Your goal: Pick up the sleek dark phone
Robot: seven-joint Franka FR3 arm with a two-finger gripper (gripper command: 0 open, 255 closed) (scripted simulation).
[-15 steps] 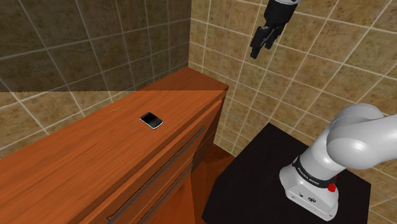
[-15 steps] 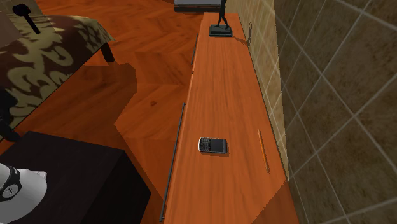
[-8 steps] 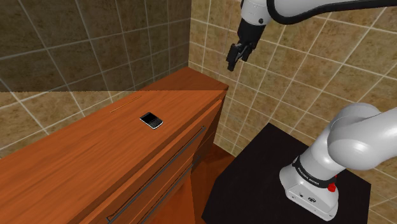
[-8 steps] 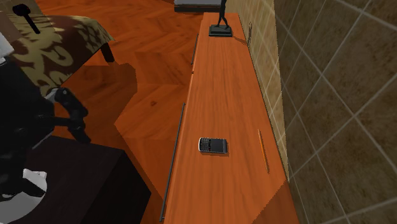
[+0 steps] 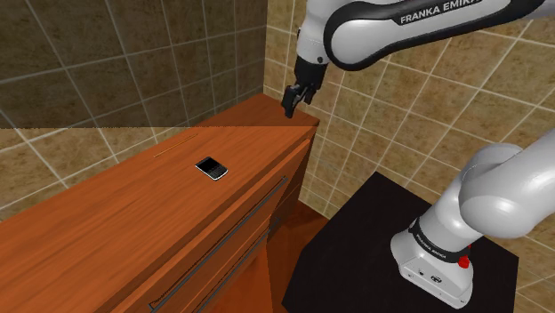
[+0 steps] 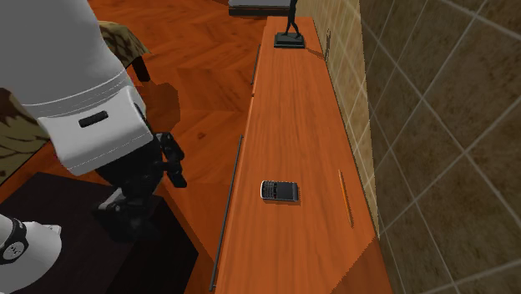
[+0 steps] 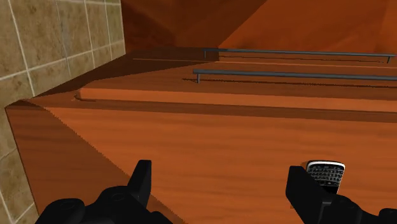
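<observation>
Shoulder view: the fingers [image 5: 290, 102] have come down and toward this view's left since half a second ago, when they hung higher against the tiled wall [image 5: 400, 107]. They are now in line with the end corner of the wooden bench [image 5: 133, 222] in this view, but still high above the bench. The phone [image 5: 211, 167] has not moved. It lies flat on the bench top, well apart from the fingers and nearer this view's lower left.

In the wrist view the fingers [image 7: 143, 177] stand apart, open, with bare wood between them. The dark phone [image 7: 326, 172], keypad showing, sits just outside the gap, partly behind one finger.

In the second exterior view the phone [image 6: 279, 190] lies about midway across the bench top, in from the front edge with its long drawer rail [image 6: 229, 200]. A pencil [image 6: 345, 197] lies between it and the wall, near the back edge. A dark statuette [image 6: 290, 32] stands at the far end, well apart. Open wood surrounds the phone on every side.
</observation>
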